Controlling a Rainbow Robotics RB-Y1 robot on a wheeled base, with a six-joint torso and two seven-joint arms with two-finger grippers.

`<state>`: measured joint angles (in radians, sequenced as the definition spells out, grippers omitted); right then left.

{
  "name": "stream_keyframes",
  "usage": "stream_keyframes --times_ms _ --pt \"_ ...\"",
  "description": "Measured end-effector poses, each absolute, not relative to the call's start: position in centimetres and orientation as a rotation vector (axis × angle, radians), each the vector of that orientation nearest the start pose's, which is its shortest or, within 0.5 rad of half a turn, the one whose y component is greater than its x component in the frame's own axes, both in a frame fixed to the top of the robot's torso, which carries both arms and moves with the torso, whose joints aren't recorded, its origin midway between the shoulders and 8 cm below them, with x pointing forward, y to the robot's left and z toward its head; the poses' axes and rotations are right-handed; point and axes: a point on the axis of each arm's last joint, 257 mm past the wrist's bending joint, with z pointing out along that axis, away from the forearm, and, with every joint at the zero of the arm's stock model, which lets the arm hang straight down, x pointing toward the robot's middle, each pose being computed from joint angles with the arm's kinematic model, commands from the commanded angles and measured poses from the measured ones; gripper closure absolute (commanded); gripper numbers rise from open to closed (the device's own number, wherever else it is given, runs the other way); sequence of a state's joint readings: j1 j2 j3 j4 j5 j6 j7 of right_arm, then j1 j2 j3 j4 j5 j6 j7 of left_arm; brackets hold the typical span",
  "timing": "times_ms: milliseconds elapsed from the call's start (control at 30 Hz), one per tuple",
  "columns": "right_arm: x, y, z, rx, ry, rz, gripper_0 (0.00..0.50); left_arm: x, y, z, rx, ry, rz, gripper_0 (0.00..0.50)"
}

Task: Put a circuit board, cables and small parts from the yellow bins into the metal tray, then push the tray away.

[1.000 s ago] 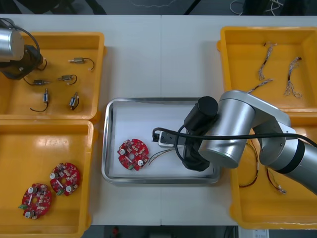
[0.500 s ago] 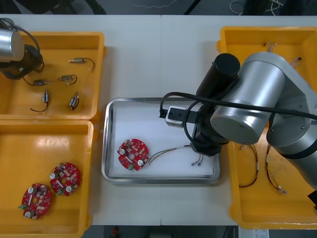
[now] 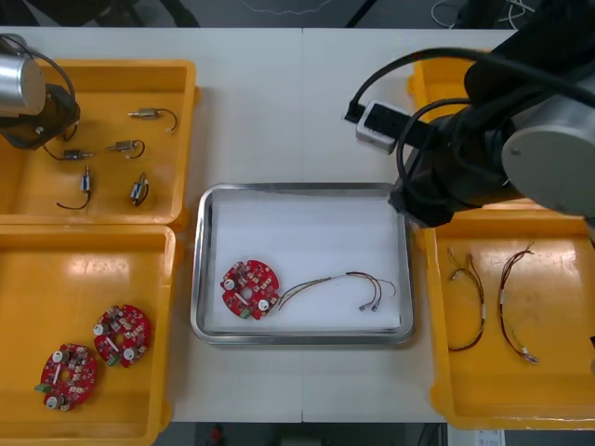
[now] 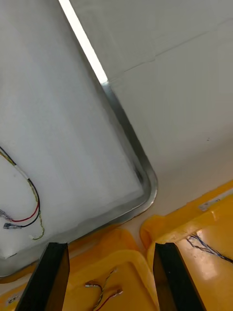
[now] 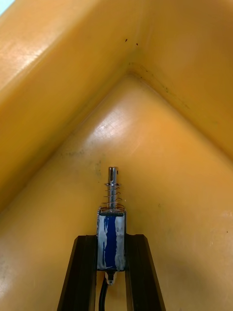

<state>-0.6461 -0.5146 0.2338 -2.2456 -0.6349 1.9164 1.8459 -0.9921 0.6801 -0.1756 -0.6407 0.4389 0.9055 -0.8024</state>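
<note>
Right gripper [image 4: 110, 248] spread wide, empty, now lifted over far right corner of shiny metal tray [image 3: 206, 269].
Thin red and yellow cable [image 3: 339, 286] dropped along tray's near edge, beside round red circuit board [image 3: 249, 289]; board and one cable done. Left gripper [image 5: 111, 238], in far left yellow bin [image 3: 112, 67], clamps a small blue-sided metal part [image 5: 111, 228], likely next in.

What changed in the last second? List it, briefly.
The right hand left the cable lying in the tray beside the board and drew back past the tray's right edge, open. The left hand stayed in its bin, shut on a small part.
</note>
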Motion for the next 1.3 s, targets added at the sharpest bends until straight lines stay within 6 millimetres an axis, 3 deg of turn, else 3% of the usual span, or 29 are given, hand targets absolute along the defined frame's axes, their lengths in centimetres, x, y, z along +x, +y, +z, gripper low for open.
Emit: stream_keyframes --times_ms 267,400,700,1000,1300 --pt "46.1 -17.1 -6.6 -1.088 2.108 -0.237 0.0 64.4 46.4 -17.6 -0.981 2.203 0.026 0.5" --pt "47.3 -19.8 -5.6 -0.988 2.128 -0.299 0.0 63.8 44.9 -15.5 -1.003 2.233 -0.007 0.5" --pt "49.3 -25.5 -5.5 -0.774 2.241 -0.303 0.0 62.0 41.0 -11.8 -0.959 2.317 -0.028 0.5" --pt "51.1 -30.8 -6.2 -0.576 2.372 -0.248 0.0 59.1 35.2 -8.6 -0.84 2.444 -0.091 0.5" --pt "52.8 -34.1 -6.2 -0.419 2.461 -0.237 0.0 56.4 30.2 -5.5 -0.652 2.492 -0.082 0.5"
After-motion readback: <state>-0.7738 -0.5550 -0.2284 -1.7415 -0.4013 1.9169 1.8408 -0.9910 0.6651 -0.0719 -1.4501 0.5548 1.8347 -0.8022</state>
